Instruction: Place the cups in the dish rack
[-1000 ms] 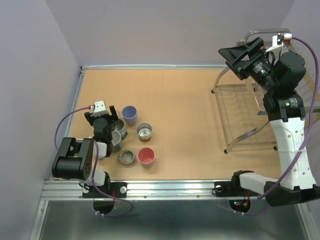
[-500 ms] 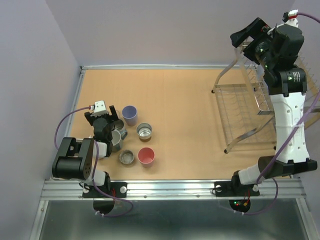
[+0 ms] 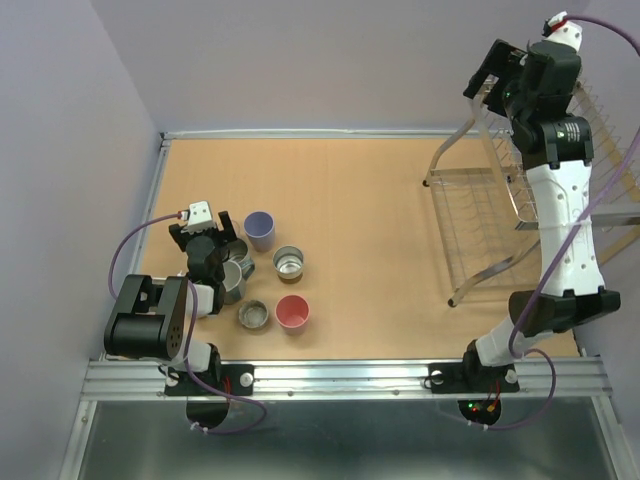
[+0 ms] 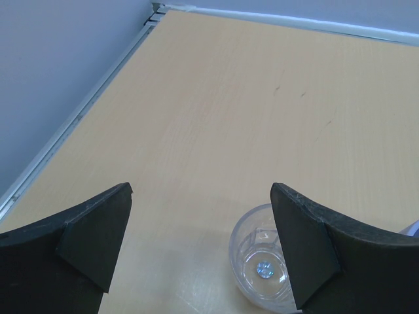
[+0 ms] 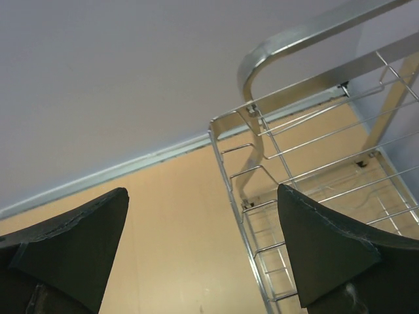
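Note:
My left gripper (image 3: 208, 235) hangs open and empty over the left of the table. In the left wrist view its jaws (image 4: 201, 190) stand wide apart, and a small clear cup (image 4: 265, 268) sits upright on the table just inside the right finger. Beside it stand a lavender cup (image 3: 260, 229), a pink cup (image 3: 292, 312), two short metal cups (image 3: 289, 262) (image 3: 253, 315) and a taller grey metal cup (image 3: 233, 282). The chrome wire dish rack (image 3: 480, 215) stands at the right. My right gripper (image 3: 485, 72) is open and empty, raised high above the rack's far left end (image 5: 262, 137).
The table's raised rail (image 3: 163, 190) runs along the left side close to the left arm, and a wall rail (image 5: 131, 167) runs along the back. The right arm stretches up in front of the rack's right part. Bare wood (image 3: 370, 230) lies between cups and rack.
The right arm has lowered a little, and its gripper has swung toward the back and to the right above the rack. The left arm and the cups have not moved.

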Controlling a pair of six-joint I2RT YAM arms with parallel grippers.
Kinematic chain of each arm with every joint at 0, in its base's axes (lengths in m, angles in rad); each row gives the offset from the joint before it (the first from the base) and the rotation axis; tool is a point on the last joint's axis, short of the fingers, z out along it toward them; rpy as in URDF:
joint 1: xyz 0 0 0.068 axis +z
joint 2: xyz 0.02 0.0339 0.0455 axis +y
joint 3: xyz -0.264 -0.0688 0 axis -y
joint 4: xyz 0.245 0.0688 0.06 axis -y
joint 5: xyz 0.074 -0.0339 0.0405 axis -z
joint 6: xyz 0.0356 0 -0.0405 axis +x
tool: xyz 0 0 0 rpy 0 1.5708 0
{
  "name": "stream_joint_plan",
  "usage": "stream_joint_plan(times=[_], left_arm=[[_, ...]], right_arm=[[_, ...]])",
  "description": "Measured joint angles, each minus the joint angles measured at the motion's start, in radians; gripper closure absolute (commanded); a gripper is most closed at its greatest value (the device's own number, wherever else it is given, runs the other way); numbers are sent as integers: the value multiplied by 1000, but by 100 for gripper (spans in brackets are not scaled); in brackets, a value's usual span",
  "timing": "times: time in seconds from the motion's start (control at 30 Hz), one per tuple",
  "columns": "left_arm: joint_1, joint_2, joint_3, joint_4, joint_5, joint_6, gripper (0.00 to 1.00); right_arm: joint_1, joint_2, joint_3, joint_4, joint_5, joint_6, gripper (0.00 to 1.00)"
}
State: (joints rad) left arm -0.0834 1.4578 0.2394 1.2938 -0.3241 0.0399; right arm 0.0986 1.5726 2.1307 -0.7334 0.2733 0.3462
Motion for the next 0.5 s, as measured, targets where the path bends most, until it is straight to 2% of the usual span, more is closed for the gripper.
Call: stream_joint_plan(times=[0.23,0.5], left_arm=[[0,0,0,0,0,0,1],[0,0,0,0,0,0,1]], right_arm=[[0,85,1,-87,60,-55,0],[0,90,-1,-143,70,-55,0]])
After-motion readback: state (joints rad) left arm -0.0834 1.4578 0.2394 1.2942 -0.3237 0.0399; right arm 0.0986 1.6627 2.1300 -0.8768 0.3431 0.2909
